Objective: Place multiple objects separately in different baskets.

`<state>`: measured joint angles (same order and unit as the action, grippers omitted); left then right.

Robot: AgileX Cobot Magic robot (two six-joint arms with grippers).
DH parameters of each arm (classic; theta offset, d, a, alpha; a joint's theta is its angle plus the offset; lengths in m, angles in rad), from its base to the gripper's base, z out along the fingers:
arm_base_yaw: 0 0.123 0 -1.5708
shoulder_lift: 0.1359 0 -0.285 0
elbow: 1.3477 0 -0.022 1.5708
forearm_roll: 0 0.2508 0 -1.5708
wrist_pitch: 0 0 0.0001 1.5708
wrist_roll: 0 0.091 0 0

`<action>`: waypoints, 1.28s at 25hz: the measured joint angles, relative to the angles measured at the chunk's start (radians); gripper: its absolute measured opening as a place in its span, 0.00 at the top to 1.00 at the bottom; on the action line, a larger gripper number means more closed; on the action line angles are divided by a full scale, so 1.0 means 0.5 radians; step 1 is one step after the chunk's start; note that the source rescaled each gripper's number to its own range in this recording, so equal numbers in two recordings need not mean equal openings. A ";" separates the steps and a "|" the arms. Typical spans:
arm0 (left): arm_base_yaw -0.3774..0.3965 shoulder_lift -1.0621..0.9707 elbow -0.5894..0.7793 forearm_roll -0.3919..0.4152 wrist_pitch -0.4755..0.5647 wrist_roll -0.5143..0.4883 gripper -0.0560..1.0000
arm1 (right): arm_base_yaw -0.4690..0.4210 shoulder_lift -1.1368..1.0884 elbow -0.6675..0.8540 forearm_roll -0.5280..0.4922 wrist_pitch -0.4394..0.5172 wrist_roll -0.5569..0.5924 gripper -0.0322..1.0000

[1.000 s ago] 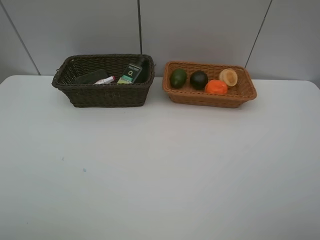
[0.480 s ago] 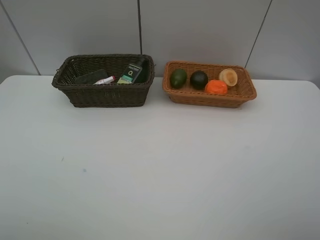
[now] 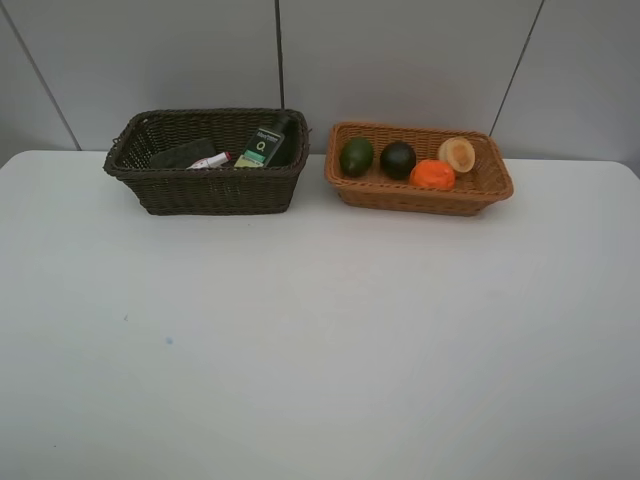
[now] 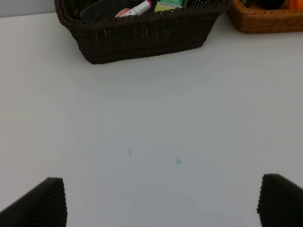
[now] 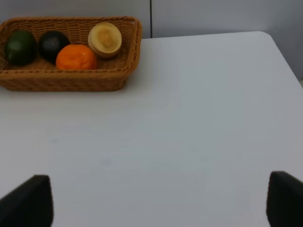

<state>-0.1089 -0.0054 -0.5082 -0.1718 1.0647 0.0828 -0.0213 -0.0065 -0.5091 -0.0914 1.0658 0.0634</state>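
Nothing has shifted over the last second. Both our claws, left claw and right claw, gape wide, empty; dark basket and tan basket ahead look fully sorted.

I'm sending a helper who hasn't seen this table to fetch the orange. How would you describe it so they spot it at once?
Look at the far edge of the white table, at the light tan wicker basket on the right. Four round fruits lie in it; the orange sits nearest the front wall, between the dark mangosteen and the pale peach-coloured fruit. It is the only bright orange one.
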 joint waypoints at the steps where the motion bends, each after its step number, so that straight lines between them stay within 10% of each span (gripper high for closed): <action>1: 0.000 0.000 0.000 0.000 0.000 0.000 0.01 | -0.007 0.000 0.000 0.000 0.000 0.000 0.00; 32: 0.000 0.000 0.000 0.000 0.000 0.000 0.01 | -0.013 0.000 0.000 0.000 0.000 0.000 0.00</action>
<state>-0.1089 -0.0054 -0.5082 -0.1718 1.0647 0.0828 -0.0278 -0.0065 -0.5091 -0.0914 1.0658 0.0634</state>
